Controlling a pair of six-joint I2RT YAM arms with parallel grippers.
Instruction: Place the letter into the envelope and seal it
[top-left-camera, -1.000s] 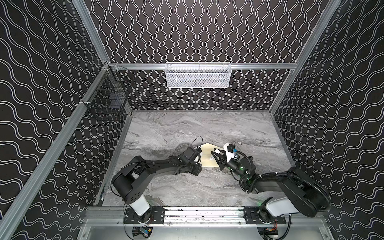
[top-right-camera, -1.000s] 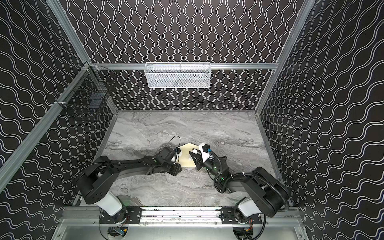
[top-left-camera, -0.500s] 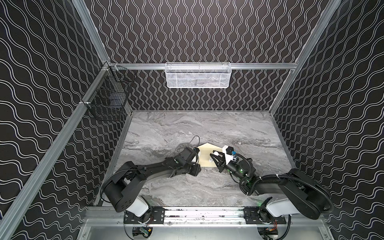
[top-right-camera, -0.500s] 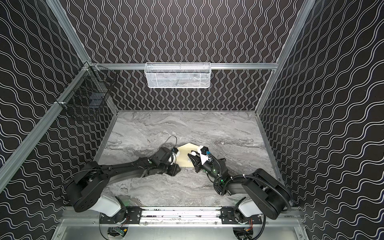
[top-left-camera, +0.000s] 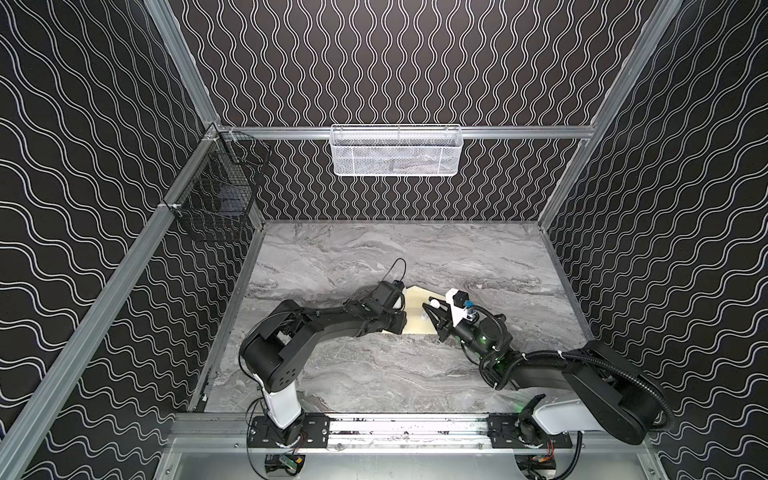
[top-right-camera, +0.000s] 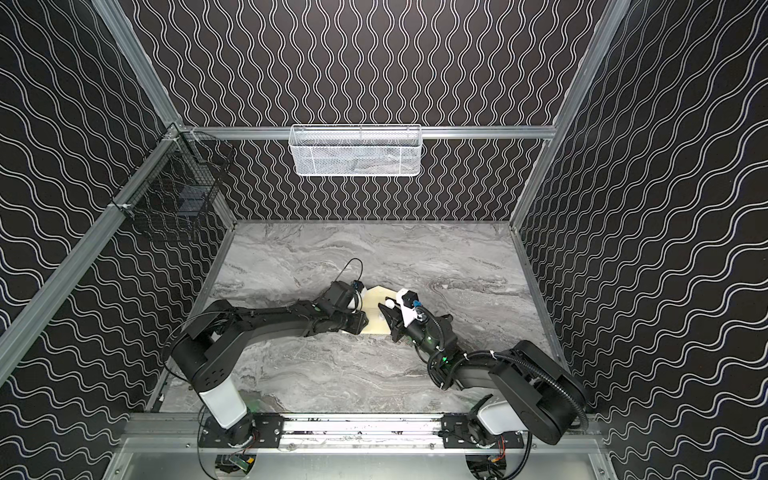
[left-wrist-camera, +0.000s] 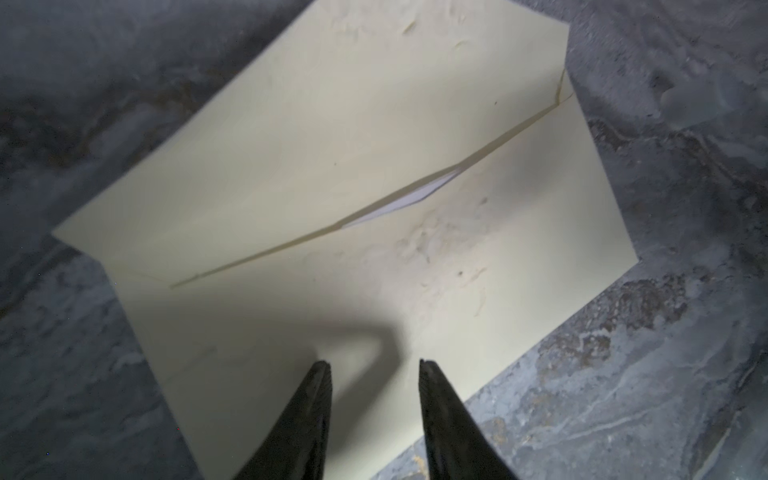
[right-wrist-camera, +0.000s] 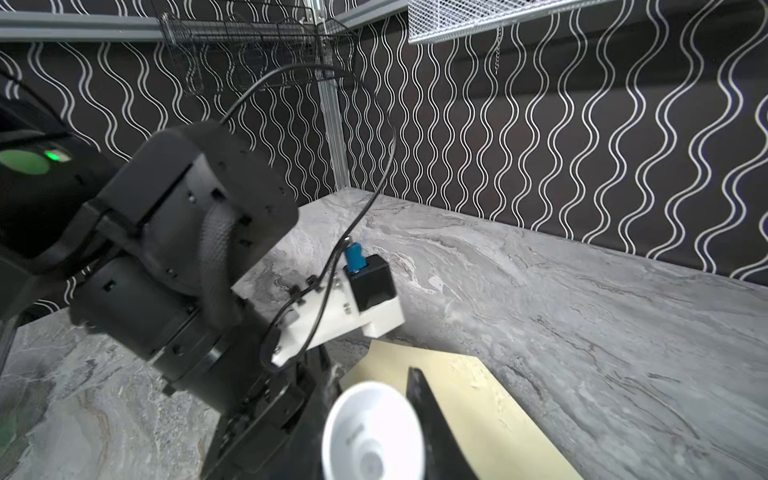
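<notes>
So the envelope (left-wrist-camera: 374, 166) lies flat right under and ahead of the left gripper (left-wrist-camera: 374, 365), whose jaws are spread and empty; the right gripper (top-left-camera: 431, 311), opposite, pinches a white stick (right-wrist-camera: 374, 432). The letter (left-wrist-camera: 407, 199) peeks from the mouth, so I'd say sealing's up: swipe the open flap (left-wrist-camera: 311, 104), fold it shut.

Dim, soft light; left gripper (left-wrist-camera: 375, 362) shadow on envelope (left-wrist-camera: 332, 124); blurred edges.

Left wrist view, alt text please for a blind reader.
A cream envelope lies flap-open on the grey marble table, a sliver of white letter showing at its mouth. The left end effector sits over it, black fingers apart, holding nothing.
</notes>
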